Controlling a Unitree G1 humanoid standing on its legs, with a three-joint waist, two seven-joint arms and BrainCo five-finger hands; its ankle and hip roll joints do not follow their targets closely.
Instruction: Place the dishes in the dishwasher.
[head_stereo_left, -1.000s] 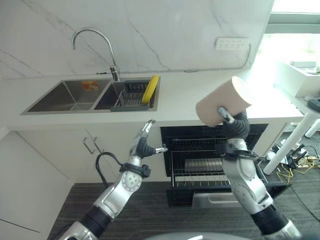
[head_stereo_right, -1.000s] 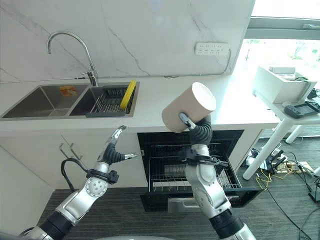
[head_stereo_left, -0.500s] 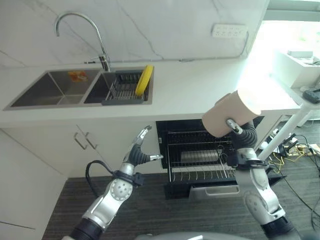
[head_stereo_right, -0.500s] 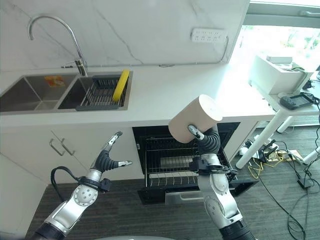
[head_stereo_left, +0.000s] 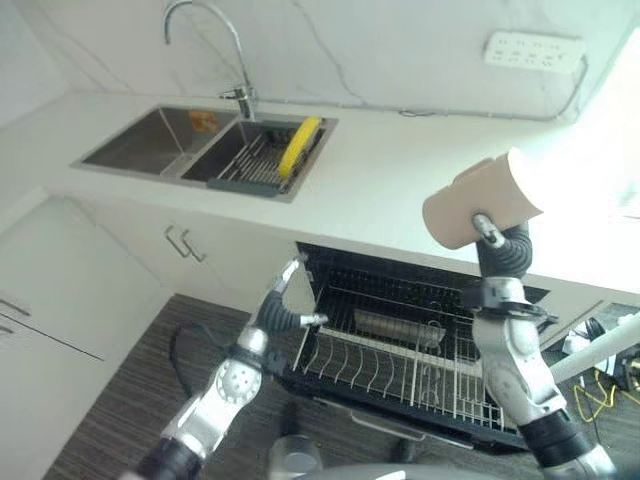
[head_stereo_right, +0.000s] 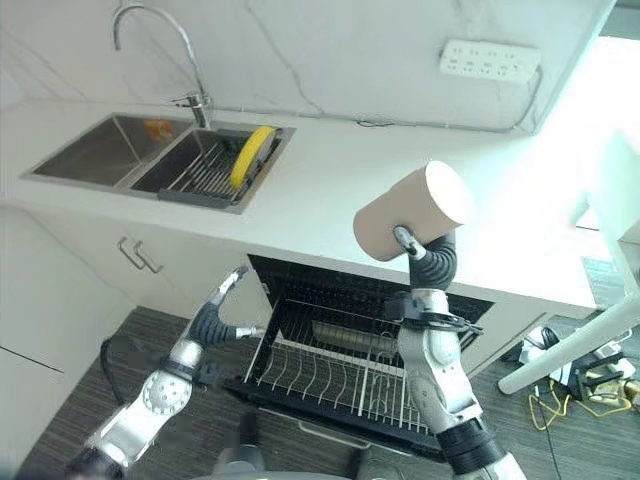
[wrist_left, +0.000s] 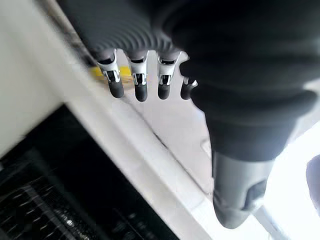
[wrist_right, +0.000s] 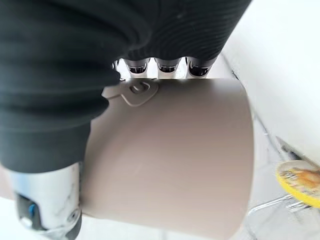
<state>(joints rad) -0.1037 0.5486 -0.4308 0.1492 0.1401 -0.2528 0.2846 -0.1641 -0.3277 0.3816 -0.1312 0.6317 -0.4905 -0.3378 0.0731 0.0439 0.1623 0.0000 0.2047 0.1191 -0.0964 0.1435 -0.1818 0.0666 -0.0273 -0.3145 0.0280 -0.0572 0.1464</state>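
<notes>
My right hand (head_stereo_left: 502, 256) is shut on a beige cup (head_stereo_left: 481, 201), held on its side above the counter edge over the dishwasher. In the right wrist view the fingers (wrist_right: 162, 65) curl over the cup (wrist_right: 170, 160). Below it the dishwasher (head_stereo_left: 330, 262) stands open with its wire rack (head_stereo_left: 385, 362) out in front. A yellow plate (head_stereo_left: 299, 148) stands on edge in the drying rack (head_stereo_left: 258, 166) in the sink. My left hand (head_stereo_left: 283, 306) is open in front of the dishwasher's left side, holding nothing; its fingers (wrist_left: 136, 80) are straight.
A grey cylindrical item (head_stereo_right: 346, 338) lies in the wire rack. A double sink (head_stereo_left: 150, 140) with a tall faucet (head_stereo_left: 222, 40) is at the far left of the white counter (head_stereo_left: 400, 180). A wall socket (head_stereo_left: 533, 50) is at the back right. Cabinet doors (head_stereo_left: 150, 255) are to the left of the dishwasher.
The whole picture has shifted, so the camera moved closer and turned to the left. My right hand still holds the cup raised; my left hand stays open.
</notes>
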